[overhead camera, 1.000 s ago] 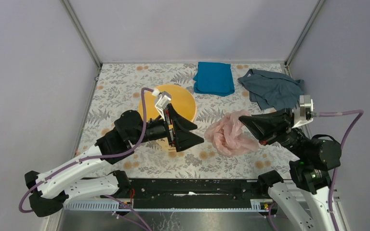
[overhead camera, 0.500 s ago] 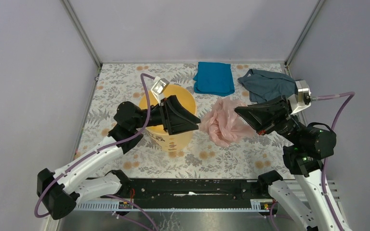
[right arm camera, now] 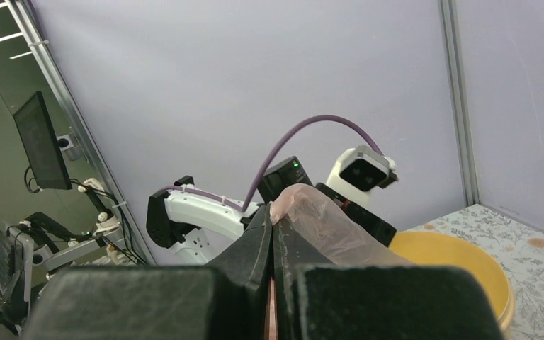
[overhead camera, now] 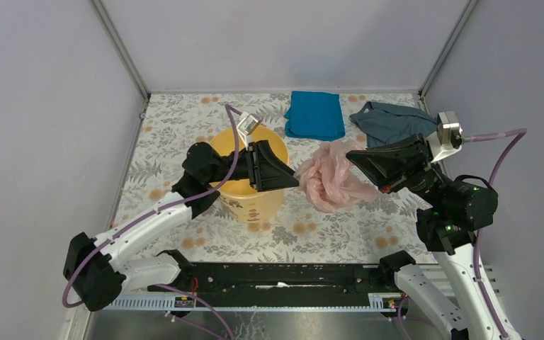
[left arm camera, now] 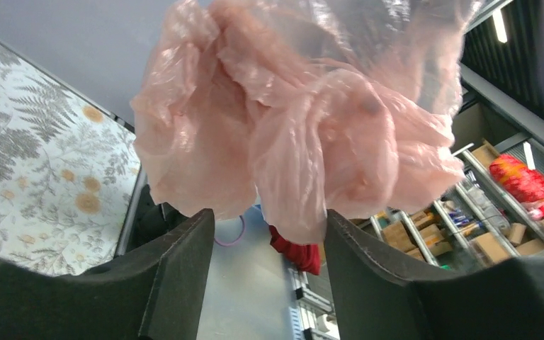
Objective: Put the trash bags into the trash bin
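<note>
The pale-pink trash bag (overhead camera: 329, 178) hangs bunched in the air right of the yellow-orange trash bin (overhead camera: 249, 190). My right gripper (overhead camera: 354, 160) is shut on the bag's upper edge; the film shows pinched between its closed jaws in the right wrist view (right arm camera: 294, 202). My left gripper (overhead camera: 292, 181) is open, reaching over the bin's right rim toward the bag. In the left wrist view the bag (left arm camera: 290, 120) hangs just above the open jaws, its lowest fold dipping between the fingers (left arm camera: 184, 269). The bin's rim shows in the right wrist view (right arm camera: 460, 262).
A bright blue cloth (overhead camera: 314, 115) lies folded at the back centre. A grey-blue cloth (overhead camera: 395, 126) lies crumpled at the back right. Grey walls enclose the floral table (overhead camera: 184, 127) on three sides.
My right gripper has raised the bag a little higher in the air. My left gripper has turned a little and begun to close beside the bag.
</note>
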`<action>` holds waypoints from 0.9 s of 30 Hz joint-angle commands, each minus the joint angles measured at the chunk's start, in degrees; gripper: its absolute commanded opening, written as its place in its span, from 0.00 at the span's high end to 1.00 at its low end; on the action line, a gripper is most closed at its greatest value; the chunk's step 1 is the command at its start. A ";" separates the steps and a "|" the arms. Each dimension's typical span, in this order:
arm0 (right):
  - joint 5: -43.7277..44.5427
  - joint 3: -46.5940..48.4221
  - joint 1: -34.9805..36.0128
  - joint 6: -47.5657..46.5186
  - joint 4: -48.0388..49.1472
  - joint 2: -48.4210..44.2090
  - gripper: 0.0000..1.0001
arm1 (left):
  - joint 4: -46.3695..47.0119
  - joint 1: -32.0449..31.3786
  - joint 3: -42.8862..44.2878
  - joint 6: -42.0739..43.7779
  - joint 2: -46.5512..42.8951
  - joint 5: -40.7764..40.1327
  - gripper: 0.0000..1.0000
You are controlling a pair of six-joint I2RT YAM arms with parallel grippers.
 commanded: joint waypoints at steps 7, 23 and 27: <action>0.26 1.97 0.27 -2.15 0.32 1.20 1.00 | 6.10 1.31 7.06 -4.18 7.26 4.74 0.73; 68.41 8.15 0.22 -28.16 -62.01 4.56 1.00 | -35.20 8.01 27.26 26.07 15.02 -34.51 1.00; 72.16 12.77 0.27 -27.85 -60.00 17.68 1.00 | -34.44 8.01 36.63 21.67 27.77 -30.69 1.00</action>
